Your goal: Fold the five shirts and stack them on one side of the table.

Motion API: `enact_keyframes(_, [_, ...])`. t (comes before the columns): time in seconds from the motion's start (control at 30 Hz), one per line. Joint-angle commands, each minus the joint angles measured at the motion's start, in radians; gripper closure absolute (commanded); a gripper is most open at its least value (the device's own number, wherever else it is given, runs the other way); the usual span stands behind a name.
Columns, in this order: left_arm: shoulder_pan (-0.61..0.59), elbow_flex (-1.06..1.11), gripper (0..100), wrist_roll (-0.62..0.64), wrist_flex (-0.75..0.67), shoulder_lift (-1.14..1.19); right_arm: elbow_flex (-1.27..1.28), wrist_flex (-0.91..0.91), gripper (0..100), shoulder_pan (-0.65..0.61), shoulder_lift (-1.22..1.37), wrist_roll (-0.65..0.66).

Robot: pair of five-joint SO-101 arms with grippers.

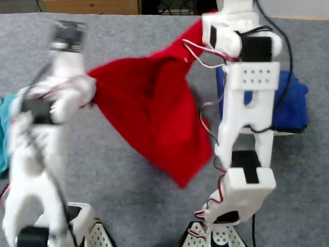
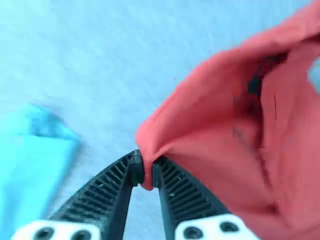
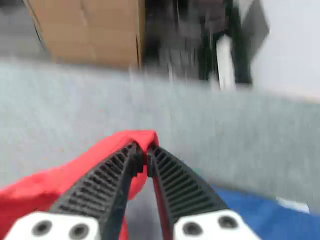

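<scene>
At nine o'clock on the grey tabletop (image 1: 128, 206), right against its edge, lies a teal shirt (image 1: 4, 128). My left wrist camera also shows this teal shirt (image 2: 30, 165), flat on the surface and apart from my left jaws. My left arm (image 1: 43, 134) stands just beside it, at about eight o'clock. My left jaws are pressed together on the red shirt (image 1: 149, 113), pinching the corner at its nine o'clock side. From my left wrist I see a small fold of the red shirt (image 2: 240, 150) caught between the tips of my black ribbed fingers (image 2: 112, 187). The shirt spans the middle of the tabletop between my two arms. It is stretched from that corner up to another at one o'clock, with a loose point of cloth hanging toward five o'clock. I cannot tell whether that point touches the tabletop. My right jaws are also closed tight, pinching the one o'clock corner near the far edge. My right wrist camera shows the edge of the red shirt (image 3: 55, 185) held between the tips of my fingers (image 3: 175, 185). My right arm (image 1: 247, 108) rises from five o'clock toward one o'clock. Behind it, at about two o'clock, sits a bundle of blue shirt (image 1: 293, 103), partly hidden by the arm. I cannot tell if it is one shirt or several. Beyond the far edge stands a wooden cabinet (image 3: 85, 30).
</scene>
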Motion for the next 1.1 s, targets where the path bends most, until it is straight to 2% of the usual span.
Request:
enact_keyframes(0.0, [-0.108, -0.222, 97, -0.026, 0.08, -0.106, -0.18, -0.002, 98.5, -0.026, -0.101, -0.063])
enact_keyframes(0.13, [-0.203, -0.449, 97, -0.037, 0.19, -0.114, -0.348, 0.0, 98.5, -0.037, -0.156, -0.112])
enact_keyframes(0.33, [-0.283, -0.714, 97, -0.038, 0.301, -0.123, -0.486, 0.009, 98.5, -0.032, -0.249, -0.181])
enact_keyframes(0.63, [-0.343, -0.877, 97, -0.08, 0.4, -0.143, -0.484, 0.103, 98.5, -0.031, -0.398, -0.173])
enact_keyframes(0.8, [-0.364, -0.773, 97, -0.115, 0.4, -0.25, -0.479, 0.109, 98.5, -0.035, -0.424, -0.146])
enact_keyframes(0.97, [-0.364, -0.463, 97, -0.11, 0.382, -0.293, -0.371, 0.068, 98.5, -0.035, -0.321, -0.146])
enact_keyframes(1.07, [-0.364, -0.18, 97, -0.109, 0.21, -0.295, -0.259, -0.009, 98.5, -0.035, -0.223, -0.144])
